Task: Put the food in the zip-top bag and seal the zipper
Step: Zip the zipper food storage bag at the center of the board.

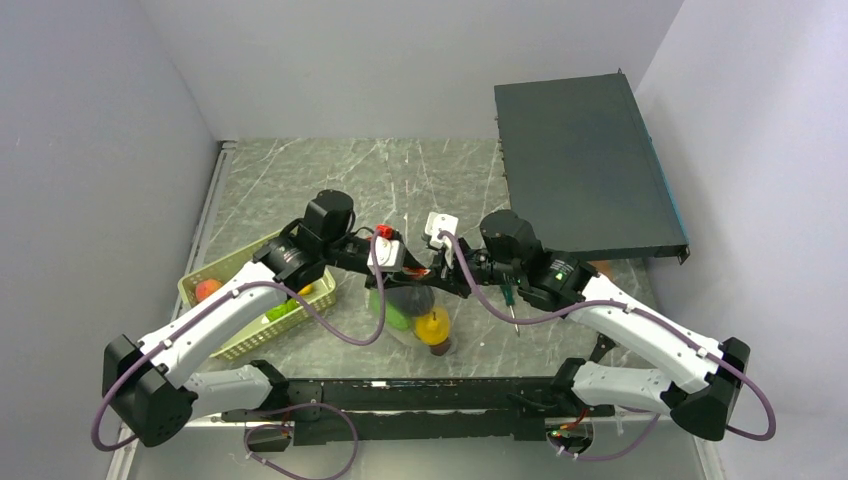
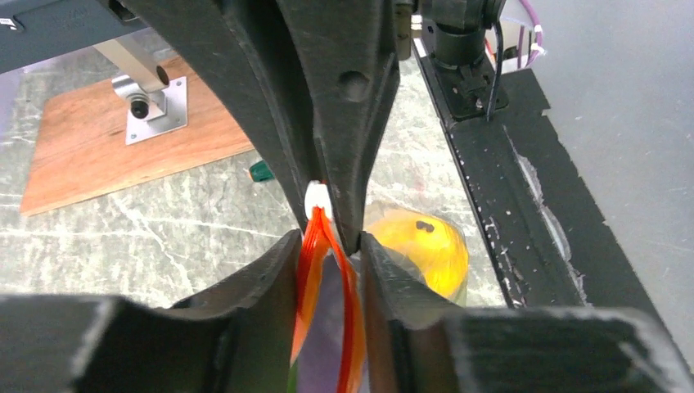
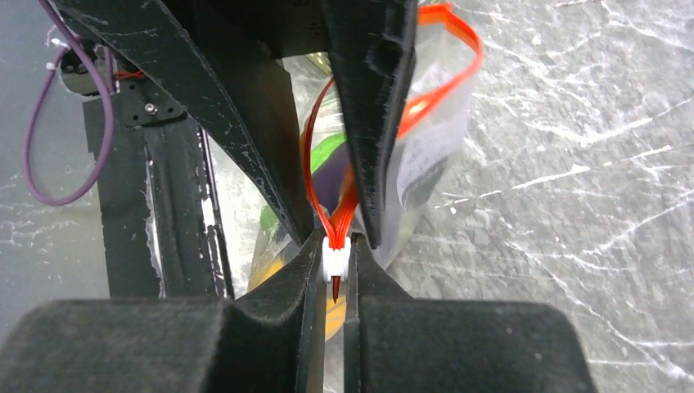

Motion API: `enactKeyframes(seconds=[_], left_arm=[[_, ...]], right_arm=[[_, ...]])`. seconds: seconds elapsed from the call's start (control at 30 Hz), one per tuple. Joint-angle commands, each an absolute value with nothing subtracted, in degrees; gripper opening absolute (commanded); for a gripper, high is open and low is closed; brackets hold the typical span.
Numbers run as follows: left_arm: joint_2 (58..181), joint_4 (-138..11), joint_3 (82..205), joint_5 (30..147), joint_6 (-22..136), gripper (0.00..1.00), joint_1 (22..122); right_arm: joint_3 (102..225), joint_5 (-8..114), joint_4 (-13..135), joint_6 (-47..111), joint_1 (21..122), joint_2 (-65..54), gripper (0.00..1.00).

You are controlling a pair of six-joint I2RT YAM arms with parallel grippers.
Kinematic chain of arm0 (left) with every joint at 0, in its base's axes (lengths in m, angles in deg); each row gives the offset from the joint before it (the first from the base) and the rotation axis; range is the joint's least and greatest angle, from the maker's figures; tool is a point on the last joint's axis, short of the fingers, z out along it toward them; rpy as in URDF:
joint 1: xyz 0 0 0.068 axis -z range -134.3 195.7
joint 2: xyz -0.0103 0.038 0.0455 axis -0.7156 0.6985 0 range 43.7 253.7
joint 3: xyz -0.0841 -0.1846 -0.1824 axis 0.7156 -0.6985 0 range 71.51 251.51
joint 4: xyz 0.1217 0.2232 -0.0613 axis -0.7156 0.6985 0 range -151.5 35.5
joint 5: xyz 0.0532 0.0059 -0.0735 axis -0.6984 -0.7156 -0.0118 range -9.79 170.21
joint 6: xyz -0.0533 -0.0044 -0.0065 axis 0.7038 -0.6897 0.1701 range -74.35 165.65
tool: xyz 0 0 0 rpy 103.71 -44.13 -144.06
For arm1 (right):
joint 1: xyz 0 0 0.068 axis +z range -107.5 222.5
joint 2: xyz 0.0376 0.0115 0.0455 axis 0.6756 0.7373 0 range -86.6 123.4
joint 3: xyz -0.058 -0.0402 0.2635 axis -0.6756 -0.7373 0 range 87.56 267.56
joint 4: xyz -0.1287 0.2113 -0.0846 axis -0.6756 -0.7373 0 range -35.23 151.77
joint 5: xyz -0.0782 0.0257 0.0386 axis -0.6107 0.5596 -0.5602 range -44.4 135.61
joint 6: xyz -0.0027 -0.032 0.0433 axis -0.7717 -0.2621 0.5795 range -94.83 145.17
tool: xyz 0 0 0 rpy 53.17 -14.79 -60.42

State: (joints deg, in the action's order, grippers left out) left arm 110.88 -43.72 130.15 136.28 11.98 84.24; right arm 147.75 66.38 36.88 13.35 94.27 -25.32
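The zip-top bag (image 1: 412, 310) hangs between both grippers and holds a yellow fruit (image 1: 433, 326), a green one (image 1: 397, 316) and a dark purple one (image 1: 411, 298). My left gripper (image 2: 331, 246) is closing round the red-orange zipper strip (image 2: 309, 278) near the bag's mouth. The yellow fruit (image 2: 421, 250) shows through the plastic beside it. My right gripper (image 3: 334, 254) is shut on the white slider tab (image 3: 335, 259), at the end where the two strands of the strip (image 3: 321, 205) meet. Beyond the slider the strands spread apart, so the mouth is open there.
A light green slatted basket (image 1: 250, 335) at the left holds an orange-red fruit (image 1: 208, 290) and green and yellow pieces. A green-handled screwdriver (image 1: 509, 298) lies under the right arm. A dark flat panel (image 1: 585, 170) leans at the back right. A wooden board (image 2: 123, 155) lies on the table.
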Motion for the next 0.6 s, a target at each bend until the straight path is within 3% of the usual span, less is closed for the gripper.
enactKeyframes(seconds=[0.0, 0.07, 0.17, 0.23, 0.37, 0.57], left_arm=[[108.3, -45.7, 128.5, 132.7, 9.4, 0.29, 84.3], [108.9, -44.5, 129.4, 132.6, 8.8, 0.17, 84.3], [109.0, -43.3, 130.0, 132.6, 8.5, 0.01, 84.4], [108.4, -45.0, 129.0, 132.2, 8.8, 0.0, 84.4], [108.2, -44.6, 129.0, 132.0, 8.8, 0.0, 84.3], [106.8, -45.8, 127.9, 131.5, 9.0, 0.0, 84.4]], right_arm=[[150.8, 64.1, 35.9, 11.6, 94.2, -26.5, 0.0], [149.9, 63.7, 36.8, 12.2, 94.3, -27.3, 0.01], [148.0, 63.2, 38.6, 12.9, 94.2, -28.6, 0.15], [146.7, 61.7, 39.9, 14.2, 94.2, -29.1, 0.38], [140.4, 61.0, 46.1, 18.5, 94.0, -31.7, 0.62], [133.8, 66.4, 54.0, 23.2, 91.9, -34.3, 0.69]])
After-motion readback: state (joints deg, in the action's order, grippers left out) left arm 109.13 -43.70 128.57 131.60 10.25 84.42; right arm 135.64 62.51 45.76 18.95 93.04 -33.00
